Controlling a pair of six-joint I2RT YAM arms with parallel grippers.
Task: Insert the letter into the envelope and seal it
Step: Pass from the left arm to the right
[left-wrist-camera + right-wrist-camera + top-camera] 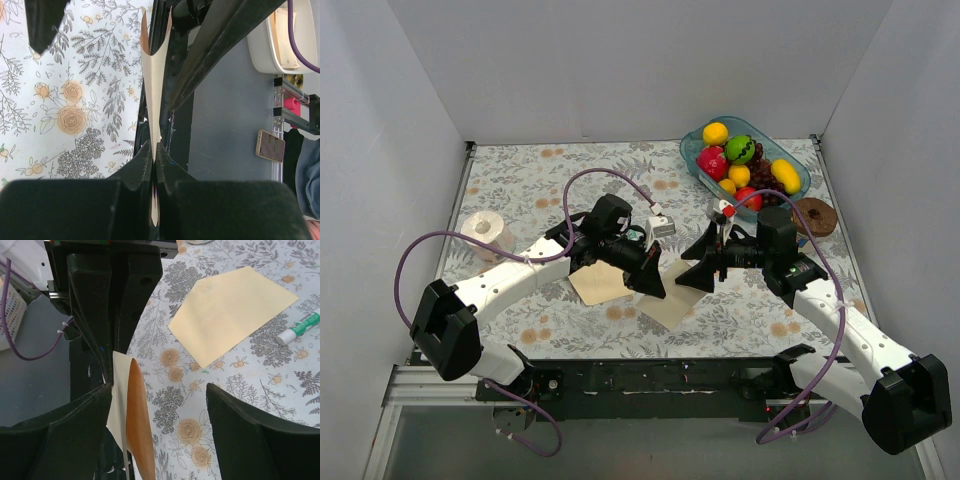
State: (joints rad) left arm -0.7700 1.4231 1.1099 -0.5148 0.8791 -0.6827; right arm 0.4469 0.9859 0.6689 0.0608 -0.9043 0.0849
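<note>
Left tool (154,146) clamps letter (138,426) edge; right tool (159,390) spread, near.

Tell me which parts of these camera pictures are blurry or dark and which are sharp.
Top view: even, soft light, only faint shadows. Left wrist view: the left gripper is dark and soft up close, while the letter, seen edge-on, is sharp. Right wrist view: the right gripper looms dark and blurred, while the envelope and glue stick look crisp.

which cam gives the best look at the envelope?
Right wrist: the envelope lies flat on the tablecloth, whole outline and pointed flap visible. In top external the envelope is small, partly under the left arm. Left wrist doesn't show it.
</note>
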